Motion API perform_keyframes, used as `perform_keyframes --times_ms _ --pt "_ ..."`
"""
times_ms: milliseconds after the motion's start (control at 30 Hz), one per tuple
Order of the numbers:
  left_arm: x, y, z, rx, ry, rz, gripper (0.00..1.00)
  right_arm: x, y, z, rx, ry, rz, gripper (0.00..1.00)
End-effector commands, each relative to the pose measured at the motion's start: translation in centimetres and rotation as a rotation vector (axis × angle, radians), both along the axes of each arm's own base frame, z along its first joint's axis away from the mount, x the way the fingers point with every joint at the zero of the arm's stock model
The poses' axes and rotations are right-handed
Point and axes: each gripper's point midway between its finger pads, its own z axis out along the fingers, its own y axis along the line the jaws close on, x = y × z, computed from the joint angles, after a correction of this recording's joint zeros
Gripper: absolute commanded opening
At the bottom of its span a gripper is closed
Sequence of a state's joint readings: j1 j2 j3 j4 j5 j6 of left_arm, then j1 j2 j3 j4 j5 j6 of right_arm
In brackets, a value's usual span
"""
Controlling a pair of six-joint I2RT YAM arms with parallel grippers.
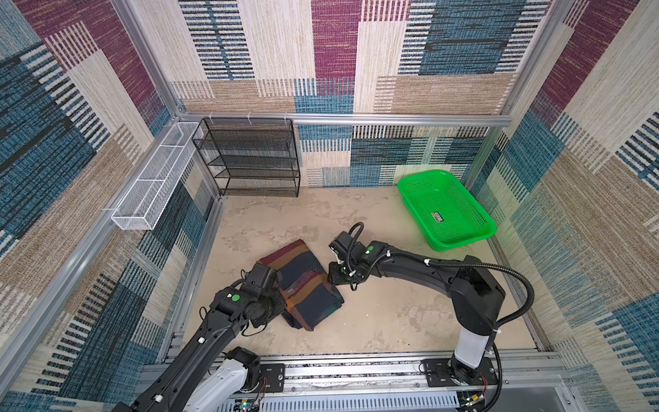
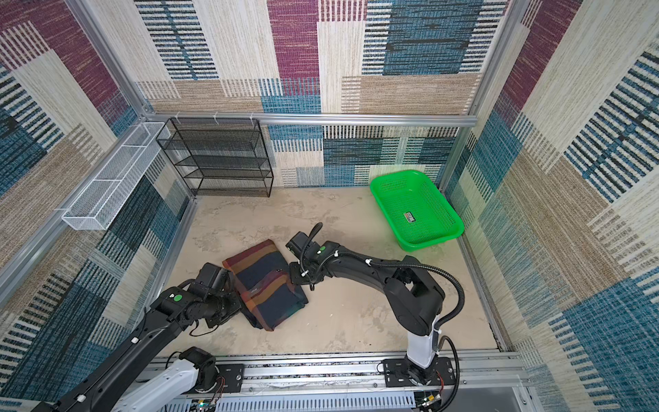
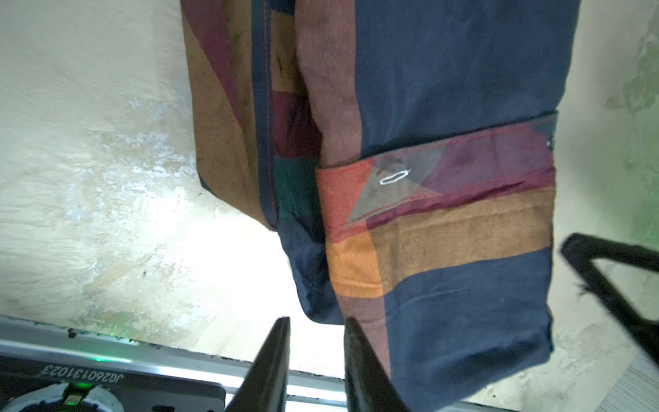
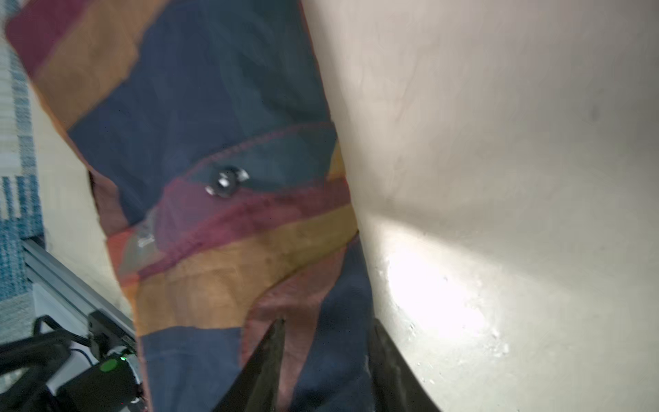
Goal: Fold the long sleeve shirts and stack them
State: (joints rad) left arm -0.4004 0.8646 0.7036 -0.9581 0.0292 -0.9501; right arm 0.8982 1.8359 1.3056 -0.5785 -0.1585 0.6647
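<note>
The left gripper [image 3: 316, 321] is hanging a little open just beside the folded shirt [image 1: 303, 285], and the table [image 1: 392, 314] is showing between its fingers. The right gripper [image 4: 326, 323] is reaching over the shirt's other edge with cloth between its fingers, but I cannot tell if it is pinching. The shirt is lying on the table between the arms. The green basket [image 1: 453, 199] is sitting in the far right corner, with a small sticker [image 1: 437, 216] inside.

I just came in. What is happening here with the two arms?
One plaid button-up shirt in navy, maroon and orange lies on the beige table, already folded into a compact bundle. The left gripper is open beside one edge. The right gripper straddles the opposite edge, and whether it grips is unclear.
</note>
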Motion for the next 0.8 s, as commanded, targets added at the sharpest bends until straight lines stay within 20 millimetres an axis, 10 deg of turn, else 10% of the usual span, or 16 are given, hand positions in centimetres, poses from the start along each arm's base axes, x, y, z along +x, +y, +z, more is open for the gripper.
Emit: perform_keyframes --times_ms 0,300,567,767 --pt "-0.1 0.6 0.0 0.041 0.016 -0.022 0.31 -0.8 2.8 -0.1 0.088 -0.023 0.028 0.38" --pt "-0.7 1.4 0.4 0.055 0.021 -0.003 0.33 -3.2 4.5 -1.7 -0.074 -0.069 0.022 0.37" --pt "-1.1 2.1 1.1 0.059 0.055 0.025 0.33 -5.2 8.6 3.7 0.181 -0.103 0.152 0.37" --pt "-0.9 2.5 1.8 0.049 0.054 0.047 0.34 -7.7 11.4 -0.7 0.120 -0.043 0.269 0.35"
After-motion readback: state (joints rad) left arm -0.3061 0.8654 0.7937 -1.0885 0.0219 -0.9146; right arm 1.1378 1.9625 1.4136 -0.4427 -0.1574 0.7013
